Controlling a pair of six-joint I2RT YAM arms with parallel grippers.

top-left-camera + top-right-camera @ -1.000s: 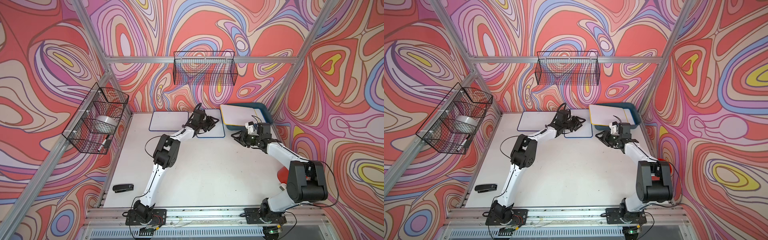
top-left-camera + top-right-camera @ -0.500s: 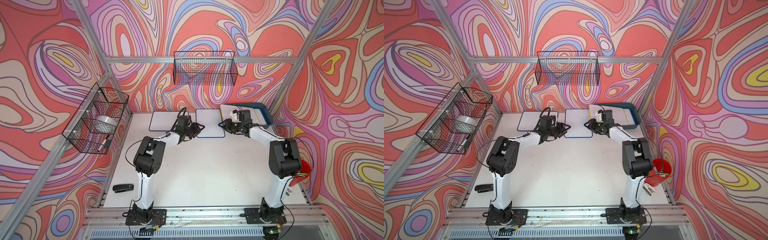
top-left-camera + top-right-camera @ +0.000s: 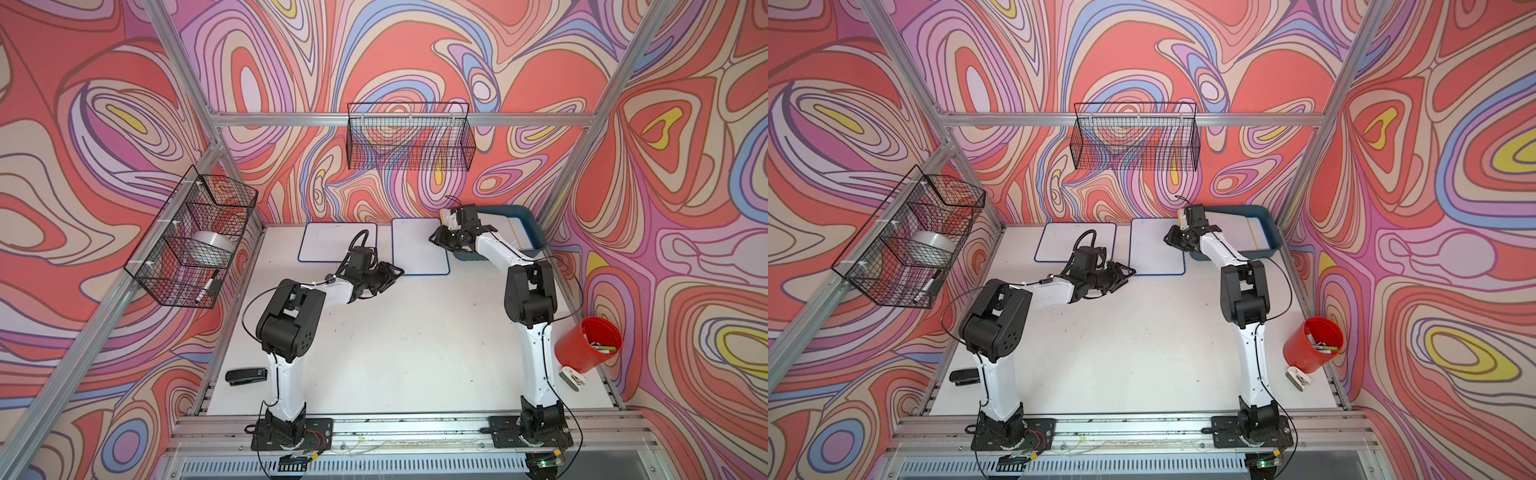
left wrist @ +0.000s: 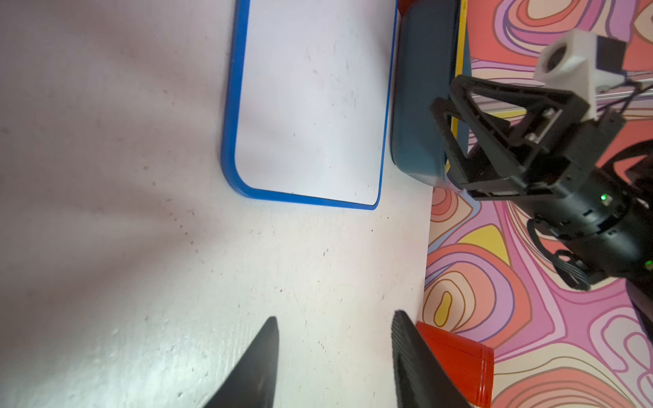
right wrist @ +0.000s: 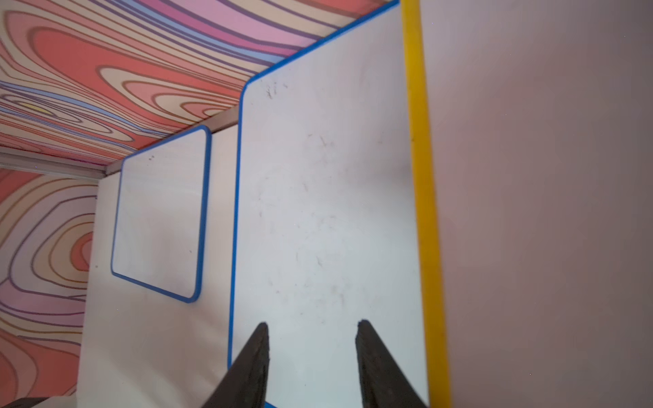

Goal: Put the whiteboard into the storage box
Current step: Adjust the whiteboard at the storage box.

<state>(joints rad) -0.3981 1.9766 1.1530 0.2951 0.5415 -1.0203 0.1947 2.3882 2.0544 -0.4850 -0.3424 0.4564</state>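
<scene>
Currently | both top views: left pincer (image 3: 394,273) half-open, empty, middle whiteboard (image 3: 419,249) just ahead of its tips; right pincer (image 3: 1169,241) half-open, empty, above that board's edge, storage box (image 3: 1274,232) behind it | left wrist: middle whiteboard (image 4: 311,106) ahead, storage box (image 4: 420,106) beside it | right wrist: fingers (image 5: 247,371) over same board, yellow-rimmed whiteboard (image 5: 530,176) alongside

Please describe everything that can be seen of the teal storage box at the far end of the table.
The storage box is a shallow dark teal-blue tray, seemingly plastic, with flared walls and rounded corners. It stands upright on the white table, in its far right corner. A yellow-edged whiteboard lies on top of it, face up. A blue-framed whiteboard lies flat close beside it; whether they touch is unclear. The open right gripper hovers by its near corner, the arm hiding part of its wall.
</scene>
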